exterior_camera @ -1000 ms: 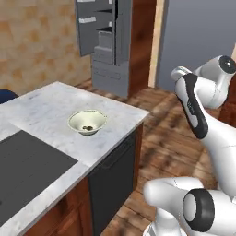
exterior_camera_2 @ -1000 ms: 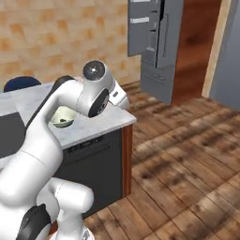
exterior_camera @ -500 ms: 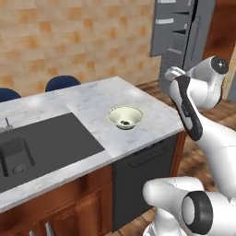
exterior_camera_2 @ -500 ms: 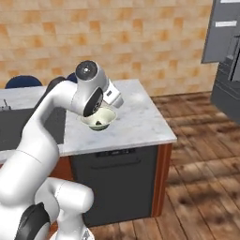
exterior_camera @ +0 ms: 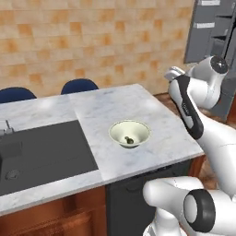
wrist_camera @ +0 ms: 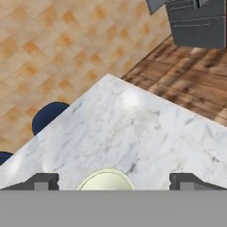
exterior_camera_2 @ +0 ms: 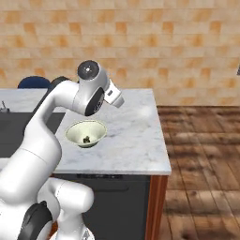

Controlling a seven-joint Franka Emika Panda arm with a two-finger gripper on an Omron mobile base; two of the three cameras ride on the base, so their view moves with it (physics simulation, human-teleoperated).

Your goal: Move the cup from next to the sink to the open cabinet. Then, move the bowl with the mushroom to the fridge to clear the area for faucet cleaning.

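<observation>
We see the bowl (exterior_camera: pixel 129 133), wide, round and cream-white with a pale greenish inside, standing on the white marble worktop (exterior_camera: pixel 156 115) just beside the dark sink (exterior_camera: pixel 41 154) and apart from every edge. The mushroom (exterior_camera: pixel 130 139) lies as a small dark lump at the bowl's bottom; its shape is too small to resolve. In the hand view only the bowl's upper rim shows, the rest cut off below, and the fingers (wrist_camera: pixel 44 181) stand spread wide with nothing between them. The fridge (exterior_camera: pixel 213 37) is cut by the frame's upper right corner. Two blue chair backs (exterior_camera: pixel 79 85) are partly hidden behind the worktop.
</observation>
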